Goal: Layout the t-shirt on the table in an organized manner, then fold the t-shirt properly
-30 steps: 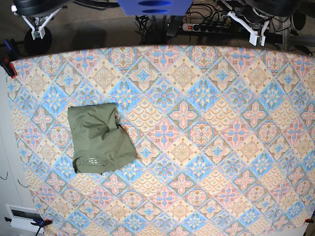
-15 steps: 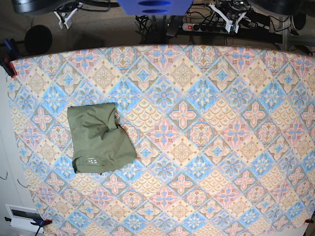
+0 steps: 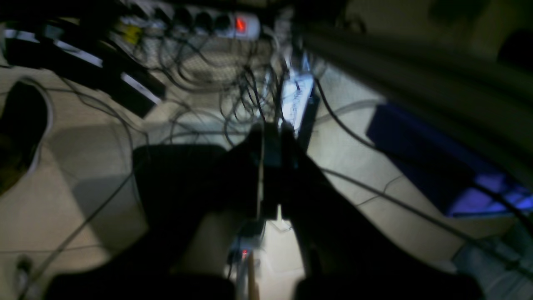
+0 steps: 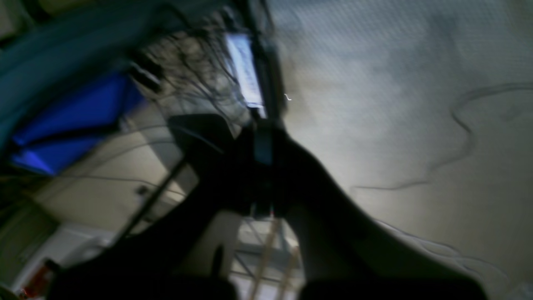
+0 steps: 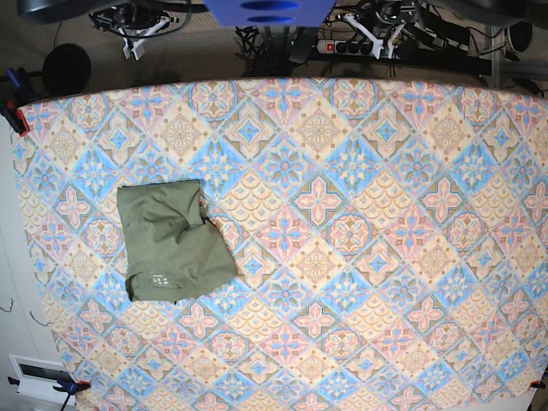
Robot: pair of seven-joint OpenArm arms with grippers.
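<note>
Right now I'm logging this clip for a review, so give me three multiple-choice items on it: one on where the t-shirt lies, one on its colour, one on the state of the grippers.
1. Where on the table does the t-shirt lie in the base view?
A. left part
B. centre
C. right edge

2. What colour is the t-shirt?
A. blue
B. olive green
C. white

3. How do the left gripper and right gripper stand?
A. both clamped on the shirt
B. one pressing the shirt flat
C. both shut, off the table, holding nothing

Answers:
1. A, the shirt sits well left of the middle.
2. B, it is plain olive green.
3. C, both are beyond the far edge and the wrist views show closed fingers over floor.
</note>
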